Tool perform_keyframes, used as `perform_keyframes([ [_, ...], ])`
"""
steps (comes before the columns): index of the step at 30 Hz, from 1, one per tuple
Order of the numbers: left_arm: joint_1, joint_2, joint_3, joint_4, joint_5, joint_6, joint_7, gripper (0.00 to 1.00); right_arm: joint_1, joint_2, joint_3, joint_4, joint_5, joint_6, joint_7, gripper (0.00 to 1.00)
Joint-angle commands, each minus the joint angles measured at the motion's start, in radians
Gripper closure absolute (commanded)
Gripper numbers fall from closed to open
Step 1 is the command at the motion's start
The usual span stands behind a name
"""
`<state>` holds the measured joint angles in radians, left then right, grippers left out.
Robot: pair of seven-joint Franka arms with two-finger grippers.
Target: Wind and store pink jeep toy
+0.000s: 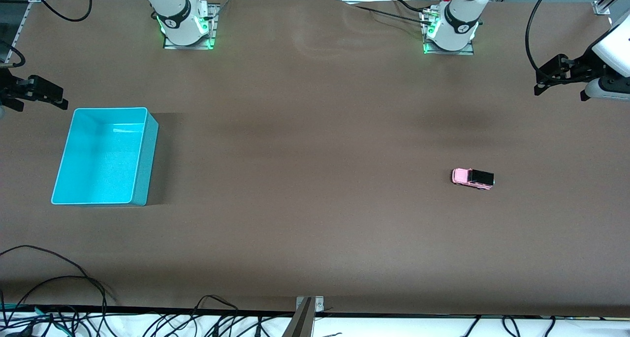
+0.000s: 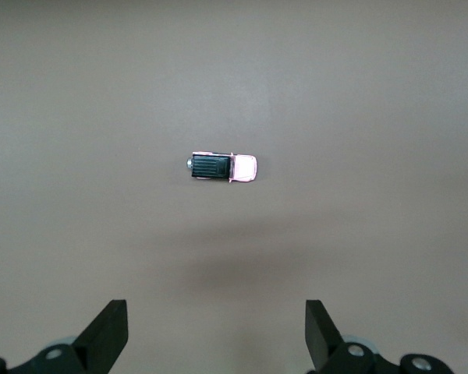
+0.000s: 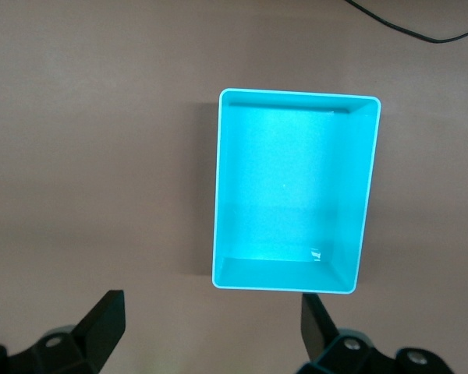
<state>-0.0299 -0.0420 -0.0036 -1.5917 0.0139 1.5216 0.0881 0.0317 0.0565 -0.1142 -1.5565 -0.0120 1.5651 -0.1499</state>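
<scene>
The pink jeep toy [image 1: 472, 178] stands on its wheels on the brown table, toward the left arm's end; its black roof faces up and nothing touches it. In the left wrist view the jeep [image 2: 224, 167] lies well ahead of my left gripper [image 2: 217, 327], which is open and empty. From the front, that left gripper [image 1: 541, 81] hangs over the table's left-arm end. The empty cyan bin [image 1: 101, 160] sits toward the right arm's end. My right gripper [image 1: 61, 97] hovers beside the bin, open and empty. Its wrist view shows the bin [image 3: 292, 187] just ahead of the right gripper [image 3: 213, 323].
Both arms reach in from opposite short ends of the table. Black cables [image 1: 59, 288] trail over the nearest edge, next to a metal bracket [image 1: 307, 305]. Bare brown tabletop [image 1: 305, 169] spans between the bin and the jeep.
</scene>
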Motion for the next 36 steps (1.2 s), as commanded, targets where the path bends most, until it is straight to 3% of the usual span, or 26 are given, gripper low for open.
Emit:
perform_keyframes([
  [1,0.008,0.020,-0.001,0.024,-0.006,-0.020,0.001,0.00,0.004,0.008,-0.001,0.024,-0.006,-0.007,0.013,0.00],
  [26,0.005,0.122,-0.001,0.030,-0.015,-0.044,0.016,0.00,0.004,0.008,-0.001,0.024,-0.006,-0.007,0.013,0.00],
  [36,0.010,0.174,-0.001,0.030,-0.011,-0.037,0.271,0.00,0.004,0.008,-0.001,0.024,-0.006,-0.007,0.013,0.00],
])
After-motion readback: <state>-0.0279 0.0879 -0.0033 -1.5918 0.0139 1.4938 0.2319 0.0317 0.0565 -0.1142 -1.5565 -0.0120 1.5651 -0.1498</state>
